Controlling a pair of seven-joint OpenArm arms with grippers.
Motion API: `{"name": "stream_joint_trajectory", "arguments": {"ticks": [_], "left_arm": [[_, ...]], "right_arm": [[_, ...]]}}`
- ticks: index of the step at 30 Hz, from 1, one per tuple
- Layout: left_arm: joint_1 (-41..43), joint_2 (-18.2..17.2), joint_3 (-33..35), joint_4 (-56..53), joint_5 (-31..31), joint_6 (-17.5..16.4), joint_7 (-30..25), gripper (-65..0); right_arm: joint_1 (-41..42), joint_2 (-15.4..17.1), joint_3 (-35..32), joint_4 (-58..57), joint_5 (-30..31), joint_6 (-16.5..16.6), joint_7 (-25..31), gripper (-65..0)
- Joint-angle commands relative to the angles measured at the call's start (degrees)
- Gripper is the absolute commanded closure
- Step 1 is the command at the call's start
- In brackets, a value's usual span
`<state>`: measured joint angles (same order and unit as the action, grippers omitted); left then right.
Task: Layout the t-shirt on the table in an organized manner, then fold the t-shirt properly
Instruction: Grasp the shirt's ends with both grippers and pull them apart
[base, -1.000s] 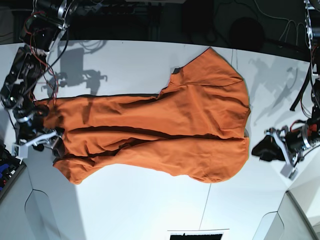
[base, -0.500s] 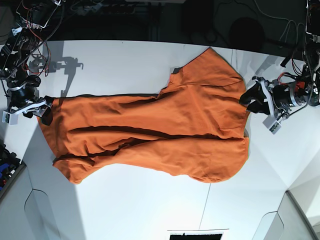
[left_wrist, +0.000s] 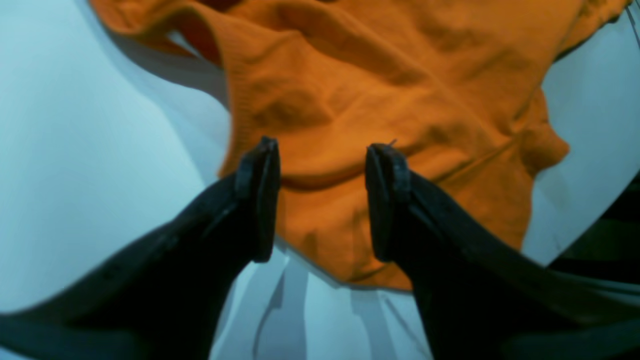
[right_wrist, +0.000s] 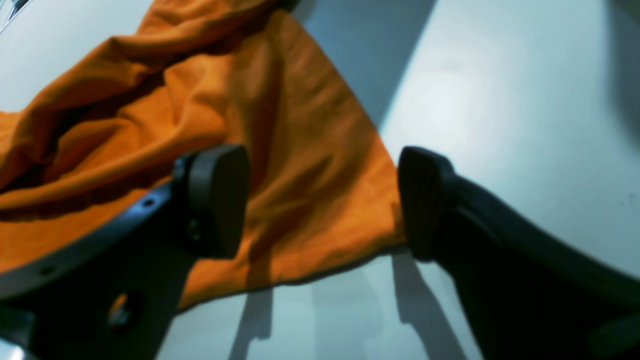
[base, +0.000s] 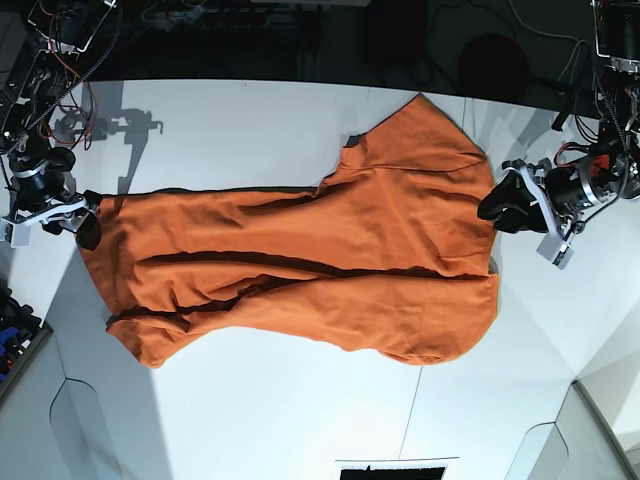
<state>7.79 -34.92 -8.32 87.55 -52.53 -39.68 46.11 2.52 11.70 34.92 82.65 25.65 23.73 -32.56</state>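
The orange t-shirt (base: 300, 265) lies stretched sideways across the white table (base: 250, 420), wrinkled, with long folds along its middle. At the shirt's right edge in the base view, my left gripper (base: 497, 210) stands open. The left wrist view shows its black fingers (left_wrist: 257, 200) astride a rumpled hem of the t-shirt (left_wrist: 350, 125), the cloth lying under the left gripper (left_wrist: 322, 150). My right gripper (base: 82, 225) is at the shirt's left end. Seen from the right wrist, a corner of the t-shirt (right_wrist: 310, 165) sits between the jaws of the right gripper (right_wrist: 320, 165), which are wide open.
A thin dark seam (base: 410, 420) crosses the table near the front. A dark object (base: 390, 470) sits at the front edge. Cables and dark equipment (base: 480, 50) line the far side. Blue items (base: 10, 325) lie off the table at the left.
The left gripper moved from the table's lower right to the shirt's right edge. The right gripper moved from the shirt's left hem up to its upper left corner. The shirt barely shifted.
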Motion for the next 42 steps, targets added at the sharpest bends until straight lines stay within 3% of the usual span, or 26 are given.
{"name": "stream_joint_trajectory", "arguments": {"ticks": [1,5,9,13,17,22,26,33,35,36,38,41,42], "left_arm": [[-0.2,-0.8,-0.6,1.0,-1.2,-0.3,-0.9,-28.1],[2.5,0.0,-0.6,1.0,-0.9,-0.3,-0.8,-28.1],[5.0,0.0,-1.4,1.0,0.5,-0.3,-1.1,-28.1],[7.6,0.0,-3.7,1.0,0.5,-0.3,-1.8,-28.1],[9.3,0.3,-4.0,1.0,0.8,-0.3,-2.1,-28.1],[9.7,3.5,-4.0,1.0,4.8,-0.3,-2.2,-28.1],[10.1,6.4,-4.0,0.9,4.9,-0.3,-2.2,-28.1],[10.6,10.2,-4.0,0.9,6.5,-0.3,-2.4,-27.8],[10.6,10.3,-4.0,0.9,6.5,-0.3,-2.5,-20.8],[10.6,10.3,-4.0,0.9,6.6,-0.3,-2.5,-13.6],[10.6,10.3,-4.0,0.9,6.6,-0.3,-2.6,-3.3],[10.5,10.1,-4.1,1.0,7.0,-0.3,-2.6,-0.6],[10.4,9.7,-4.2,1.0,7.6,-0.3,-2.6,-0.6]], "right_arm": [[0.8,0.8,0.0,1.1,0.2,0.1,1.5,-44.4],[0.8,0.9,0.1,1.1,-3.1,-0.2,1.4,-44.5],[0.7,0.9,0.1,1.1,-5.2,-4.9,1.4,-44.5],[0.5,0.8,0.2,1.1,-6.6,-6.4,1.4,-44.5],[0.5,0.8,0.2,0.7,-6.6,-6.4,1.4,-44.5],[0.8,0.8,0.2,-4.3,-5.1,-6.3,2.2,-44.5],[0.7,0.7,0.0,-6.9,-2.0,-2.2,2.1,-44.5],[0.7,0.5,-3.8,-6.9,-1.0,-1.2,1.9,-44.5],[0.6,0.5,-5.7,-6.9,-1.0,-1.2,2.1,-44.3],[0.6,0.5,-6.6,-6.9,-1.0,-1.3,2.4,-42.4],[0.7,0.5,-7.5,-6.9,-1.0,-1.4,2.8,-30.1],[0.9,0.5,-7.5,-6.8,-1.3,-1.4,3.0,-3.5],[0.9,0.6,-7.5,-6.6,-1.7,-1.4,3.2,0.0]]}}
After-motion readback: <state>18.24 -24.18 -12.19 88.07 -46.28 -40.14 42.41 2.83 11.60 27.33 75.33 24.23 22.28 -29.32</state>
